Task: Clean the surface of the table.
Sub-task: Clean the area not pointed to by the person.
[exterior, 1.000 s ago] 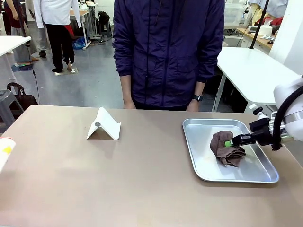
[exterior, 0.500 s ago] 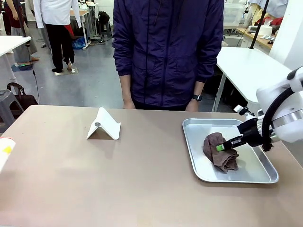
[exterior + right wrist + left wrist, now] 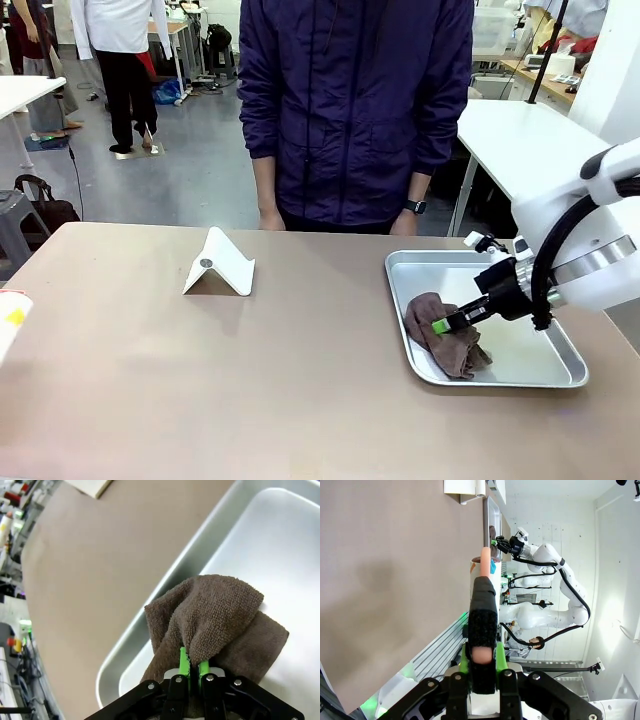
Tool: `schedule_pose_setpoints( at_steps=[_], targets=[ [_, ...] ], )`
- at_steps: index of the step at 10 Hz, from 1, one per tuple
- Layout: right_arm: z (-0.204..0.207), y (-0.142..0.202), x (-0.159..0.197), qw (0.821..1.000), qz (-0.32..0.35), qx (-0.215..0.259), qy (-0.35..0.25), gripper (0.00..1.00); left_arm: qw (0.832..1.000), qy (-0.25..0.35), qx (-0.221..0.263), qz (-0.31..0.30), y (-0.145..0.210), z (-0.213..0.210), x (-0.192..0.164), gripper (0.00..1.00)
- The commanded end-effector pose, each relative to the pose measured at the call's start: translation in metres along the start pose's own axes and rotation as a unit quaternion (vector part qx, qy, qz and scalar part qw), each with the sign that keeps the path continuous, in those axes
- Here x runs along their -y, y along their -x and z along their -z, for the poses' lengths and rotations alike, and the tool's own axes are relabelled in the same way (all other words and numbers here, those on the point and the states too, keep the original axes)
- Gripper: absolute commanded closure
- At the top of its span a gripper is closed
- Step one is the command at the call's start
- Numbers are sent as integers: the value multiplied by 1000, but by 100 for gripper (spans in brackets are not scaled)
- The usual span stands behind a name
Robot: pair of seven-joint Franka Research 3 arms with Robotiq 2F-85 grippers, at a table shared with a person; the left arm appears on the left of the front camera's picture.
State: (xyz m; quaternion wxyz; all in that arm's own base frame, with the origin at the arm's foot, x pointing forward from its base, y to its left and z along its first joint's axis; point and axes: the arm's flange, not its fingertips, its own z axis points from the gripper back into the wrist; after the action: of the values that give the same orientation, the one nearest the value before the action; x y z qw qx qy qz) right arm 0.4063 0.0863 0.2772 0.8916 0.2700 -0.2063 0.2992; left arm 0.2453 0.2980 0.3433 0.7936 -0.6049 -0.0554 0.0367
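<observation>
Taupe-brown and matte, the table (image 3: 280,390) stretched out below the right pincer (image 3: 441,324) and well away from it toward the robot's left. The pincer reached in low from the right, fingers slanting down, over a shallow metal tray (image 3: 540,378) that sat on the table directly beneath it. Its jaws were pressed nearly together on a fold of a brown cloth (image 3: 455,355), which bunched around and below the tips and rested on the tray floor close to the tray wall ahead of them. From the right wrist, the green pads (image 3: 183,661) showed as a thin pair with the cloth (image 3: 215,610) pinched between them. The tray's rim (image 3: 165,582) ran just beyond the cloth, with bare table (image 3: 100,550) past that. A folded white stand (image 3: 220,265) stood on the table well apart from the pincer, off past its tips. A person (image 3: 350,110) in a dark jacket stood across the table from it, hands down at the far edge. A white-topped table (image 3: 530,150) lay behind the pincer's arm. The left pincer (image 3: 483,582) hung beside the brown tabletop (image 3: 395,580), black fingers closed against each other. Whether anything sat between them could not be told. A white cylinder (image 3: 476,572) with blue and orange marks stood just beyond its tips.
</observation>
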Motion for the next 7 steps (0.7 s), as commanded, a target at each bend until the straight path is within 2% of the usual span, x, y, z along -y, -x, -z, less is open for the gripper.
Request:
schedule_pose_setpoints(
  at_steps=[1,4,7],
  targets=[
    [6,13,-13,1000,-26,3,-1,93,1000,0,3,-7,1,2,4,78],
    [13,4,7,999,1,10,34,93,1000,0,3,-7,1,2,4,78],
    [-3,-7,58,992,87,53,68,93,1000,0,3,-7,1,2,4,78]
  ],
)
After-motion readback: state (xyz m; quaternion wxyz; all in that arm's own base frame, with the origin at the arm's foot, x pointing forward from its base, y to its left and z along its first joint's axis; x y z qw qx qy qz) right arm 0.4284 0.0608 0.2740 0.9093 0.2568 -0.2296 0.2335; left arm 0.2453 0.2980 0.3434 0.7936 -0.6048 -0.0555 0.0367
